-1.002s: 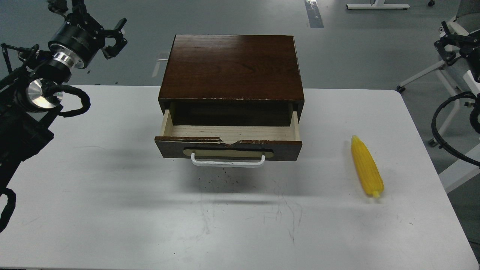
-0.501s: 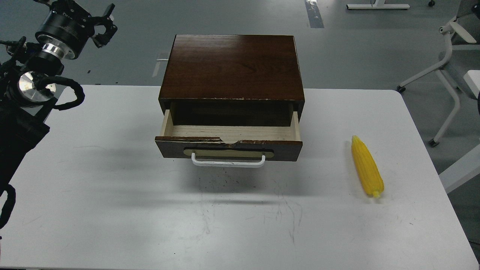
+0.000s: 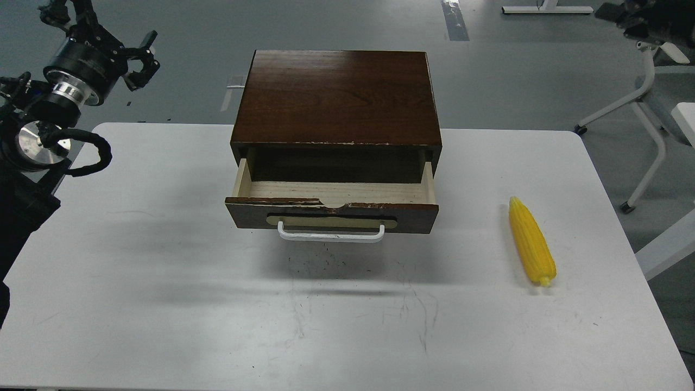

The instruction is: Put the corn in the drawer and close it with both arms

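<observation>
Head view, corn [image 3: 531,241] bright yellow, ribbed, tapered, stub at near end

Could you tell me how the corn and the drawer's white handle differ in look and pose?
The corn is bright yellow, thick and tapered; the white handle is a thin, even bar. The corn lies loose on the table, pointing away from the camera; the handle runs crosswise, fixed to the front of the open drawer. Both are long, narrow shapes.

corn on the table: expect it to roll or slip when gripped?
The corn is round and tapered, lying flat, so a nudge would likely roll it in an arc. Its ribbed kernels should help grip. It looks like stiff, probably light plastic.
</observation>
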You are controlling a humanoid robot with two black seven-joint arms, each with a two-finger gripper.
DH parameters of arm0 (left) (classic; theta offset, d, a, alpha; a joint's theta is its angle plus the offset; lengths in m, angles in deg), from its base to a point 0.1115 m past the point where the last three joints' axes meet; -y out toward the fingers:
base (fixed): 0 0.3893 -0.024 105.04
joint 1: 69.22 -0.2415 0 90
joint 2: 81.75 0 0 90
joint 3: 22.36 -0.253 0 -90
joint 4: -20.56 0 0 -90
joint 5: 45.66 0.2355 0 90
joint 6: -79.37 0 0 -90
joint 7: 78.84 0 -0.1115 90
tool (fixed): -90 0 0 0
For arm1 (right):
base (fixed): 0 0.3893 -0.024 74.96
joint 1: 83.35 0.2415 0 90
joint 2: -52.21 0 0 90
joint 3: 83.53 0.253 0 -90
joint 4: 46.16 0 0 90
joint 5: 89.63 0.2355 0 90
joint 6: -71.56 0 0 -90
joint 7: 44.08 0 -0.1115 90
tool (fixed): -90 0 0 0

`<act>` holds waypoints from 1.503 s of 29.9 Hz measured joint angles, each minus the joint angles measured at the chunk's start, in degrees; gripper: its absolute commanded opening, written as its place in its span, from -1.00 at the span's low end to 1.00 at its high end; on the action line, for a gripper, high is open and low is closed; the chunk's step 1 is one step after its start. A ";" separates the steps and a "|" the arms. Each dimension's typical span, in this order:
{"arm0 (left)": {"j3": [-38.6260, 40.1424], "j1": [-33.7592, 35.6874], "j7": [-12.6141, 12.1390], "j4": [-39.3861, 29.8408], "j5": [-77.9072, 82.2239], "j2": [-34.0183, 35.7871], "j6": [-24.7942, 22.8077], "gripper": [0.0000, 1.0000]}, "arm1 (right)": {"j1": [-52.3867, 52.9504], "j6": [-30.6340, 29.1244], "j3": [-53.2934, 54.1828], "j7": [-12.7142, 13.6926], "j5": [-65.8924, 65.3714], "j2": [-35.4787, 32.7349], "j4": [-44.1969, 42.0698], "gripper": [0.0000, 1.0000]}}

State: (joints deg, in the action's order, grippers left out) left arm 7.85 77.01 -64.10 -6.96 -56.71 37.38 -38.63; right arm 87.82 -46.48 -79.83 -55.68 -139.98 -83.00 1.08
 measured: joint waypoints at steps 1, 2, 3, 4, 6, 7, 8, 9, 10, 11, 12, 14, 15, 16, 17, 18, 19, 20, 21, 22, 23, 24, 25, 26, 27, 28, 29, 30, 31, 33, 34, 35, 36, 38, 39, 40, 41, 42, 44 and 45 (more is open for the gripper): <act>-0.07 -0.07 0.01 0.00 0.52 0.07 0.00 0.99 | 0.32 0.00 -1.53 0.20 -3.81 -0.55 2.49 0.96; -0.13 -0.13 0.05 0.00 0.85 0.13 0.00 0.99 | 0.45 0.00 -2.74 0.56 -6.94 -0.97 4.71 0.97; -0.16 -0.23 0.10 -0.01 1.03 0.26 0.00 0.99 | 0.47 0.01 -3.87 1.55 -9.82 -1.28 7.01 0.97; -0.16 -0.31 0.12 -0.01 1.12 0.42 0.00 0.99 | 0.42 0.01 -4.82 2.82 -11.83 -1.48 8.90 0.97; -0.16 -0.44 0.23 -0.04 1.17 0.74 0.00 0.99 | -0.24 0.03 -7.13 7.55 -14.65 -2.70 13.66 0.97; -0.16 -0.49 0.31 -0.03 1.18 0.90 0.00 0.99 | -0.67 0.03 -8.02 9.43 -15.22 -3.28 15.47 0.97; -0.16 -0.49 0.39 -0.05 1.17 0.96 0.00 0.99 | -1.21 0.03 -8.77 11.08 -15.56 -3.73 17.16 0.97; -0.16 -0.49 0.44 -0.08 1.18 1.02 0.00 0.99 | -2.04 0.05 -9.34 12.30 -15.82 -3.97 18.69 0.97; -0.16 -0.50 0.50 -0.08 1.18 1.10 0.00 0.99 | -3.03 0.04 -9.79 13.16 -16.04 -4.06 20.00 0.96; -0.16 -0.52 0.57 -0.08 1.17 1.18 0.00 0.99 | -4.06 0.05 -9.99 13.76 -16.18 -4.10 20.95 0.96; -0.16 -0.55 0.59 -0.09 1.17 1.26 0.00 0.99 | -5.52 0.05 -10.13 14.36 -16.33 -4.17 21.85 0.96; -0.16 -0.60 0.63 -0.09 1.15 1.51 0.00 0.99 | -7.85 0.04 -10.28 15.14 -16.48 -4.35 22.70 0.95; -0.16 -0.66 0.65 -0.09 1.14 1.59 0.00 0.99 | -8.92 0.05 -10.27 15.37 -16.51 -4.37 22.79 0.93; -0.16 -0.72 0.65 -0.09 1.14 1.65 0.00 0.99 | -9.67 0.04 -10.28 15.50 -16.52 -4.37 22.79 0.90; -0.16 -0.74 0.65 -0.09 1.12 1.68 0.00 0.99 | -10.26 0.05 -10.28 15.56 -16.54 -4.34 22.71 0.89; -0.16 -0.75 0.65 -0.09 1.12 1.75 0.00 0.99 | -10.62 0.15 -10.29 15.61 -16.58 -4.27 22.56 0.86; -0.16 -0.78 0.65 -0.09 1.12 1.81 0.00 0.99 | -10.80 0.27 -10.33 15.63 -16.58 -4.21 22.48 0.86; -0.16 -0.84 0.65 -0.09 1.12 1.86 0.00 0.99 | -10.95 0.39 -10.35 15.62 -16.57 -4.16 22.39 0.86; -0.15 -0.89 0.65 -0.09 1.12 1.88 0.00 0.99 | -11.06 0.45 -10.42 15.62 -16.57 -4.12 22.19 0.86; -0.15 -0.93 0.65 -0.09 1.12 1.88 0.00 0.99 | -11.13 0.46 -10.49 15.60 -16.53 -4.10 21.92 0.86; -0.15 -1.04 0.65 -0.09 1.11 1.88 0.00 0.99 | -11.31 0.46 -10.53 15.58 -16.42 -4.05 21.29 0.87; -0.15 -1.18 0.65 -0.09 1.12 1.88 0.00 0.99 | -11.69 0.37 -10.59 15.58 -16.24 -3.98 20.43 0.88; -0.15 -1.25 0.65 -0.08 1.12 1.87 0.00 0.99 | -12.25 0.26 -10.60 15.58 -16.08 -3.66 19.35 0.88; -0.15 -1.30 0.69 -0.08 1.11 1.81 0.00 0.99 | -12.78 0.18 -10.61 15.54 -15.96 -3.00 18.15 0.88; -0.15 -1.40 0.71 -0.08 1.12 1.73 0.00 0.99 | -13.31 0.10 -10.64 15.46 -15.87 -1.97 16.65 0.88; -0.15 -1.53 0.71 -0.06 1.12 1.67 0.00 0.99 | -13.82 0.06 -10.66 15.31 -15.81 -0.91 15.17 0.88; -0.15 -1.63 0.75 -0.02 1.11 1.65 0.00 0.99 | -14.32 0.04 -10.68 15.15 -15.79 0.25 13.64 0.88; -0.15 -1.75 0.79 -0.01 1.11 1.61 0.00 0.99 | -14.86 0.03 -10.71 14.99 -15.76 1.62 11.90 0.88; -0.15 -1.89 0.80 -0.01 1.12 1.58 0.00 0.99 | -15.28 0.03 -10.72 14.88 -15.72 3.19 10.17 0.88; -0.15 -2.03 0.81 -0.01 1.12 1.57 0.00 0.99 | -15.70 0.03 -10.61 14.79 -15.59 5.90 7.91 0.88; -0.15 -2.10 0.82 -0.01 1.11 1.57 0.00 0.99 | -15.79 0.03 -10.45 14.75 -15.53 6.87 7.33 0.89; -0.15 -2.27 0.85 -0.01 1.10 1.58 0.00 0.99 | -15.81 0.03 -10.29 14.76 -15.48 7.41 7.05 0.89; -0.15 -2.51 0.85 -0.01 1.09 1.62 0.00 0.99 | -15.86 0.03 -10.13 14.76 -15.33 7.82 6.88 0.89; -0.15 -2.84 0.85 0.00 1.08 1.75 0.00 0.99 | -15.93 0.03 -10.06 14.76 -14.56 8.32 6.72 0.89; -0.15 -2.94 0.85 0.00 1.08 1.77 0.00 0.99 | -15.98 0.03 -10.21 14.76 -14.13 8.59 6.71 0.89; -0.15 -3.04 0.85 0.00 1.08 1.77 0.00 0.99 | -16.06 0.03 -10.47 14.76 -13.87 8.78 6.71 0.89; -0.14 -3.14 0.85 0.00 1.08 1.80 0.00 0.99 | -16.20 0.03 -10.70 14.76 -13.76 8.89 6.69 0.90; -0.12 -3.26 0.85 0.01 1.08 1.81 0.00 0.99 | -16.42 0.03 -10.94 14.76 -13.72 8.97 6.66 0.90; -0.10 -3.39 0.85 0.01 1.08 1.81 0.00 0.99 | -17.01 0.03 -11.32 15.02 -13.74 9.20 6.46 0.90; -0.10 -3.46 0.85 0.01 1.08 1.81 0.00 0.99 | -17.28 0.03 -11.45 15.23 -13.74 9.52 6.03 0.90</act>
State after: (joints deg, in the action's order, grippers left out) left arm 7.75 73.55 -63.26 -6.94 -55.63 39.19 -38.63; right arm 70.54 -46.45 -91.28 -40.46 -153.72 -73.48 7.11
